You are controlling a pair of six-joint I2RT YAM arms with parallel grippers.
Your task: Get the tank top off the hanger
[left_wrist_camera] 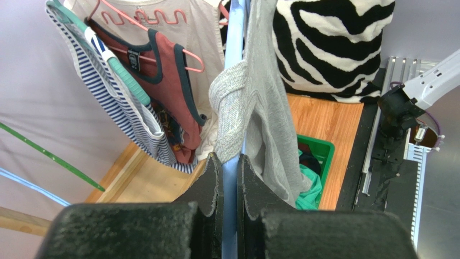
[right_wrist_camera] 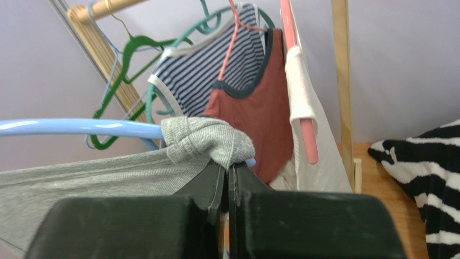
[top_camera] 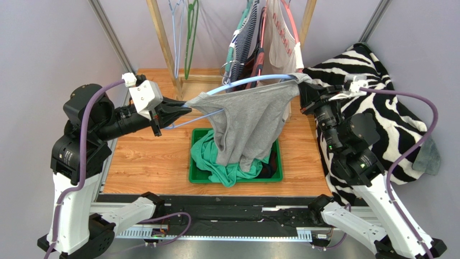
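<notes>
Top external view shows the hanger (top_camera: 254, 80) lying level, long axis left to right, above the desk (top_camera: 146, 156). The grey tank top (top_camera: 251, 121) hangs from it into a green bin (top_camera: 197, 175). The left hand (top_camera: 186, 109) clamps the hanger's left end, and the right hand (top_camera: 301, 90) is pinched shut on the tank top's right strap.

Bright even light, faint soft shadows, top view sharp, wrist-view foregrounds blurred

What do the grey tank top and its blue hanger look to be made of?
The tank top looks like a soft knit, probably cotton jersey, in matte heather grey; knit texture shows on the bunched strap. The hanger is probably plastic: smooth, glossy light blue, with a highlight along it.
</notes>
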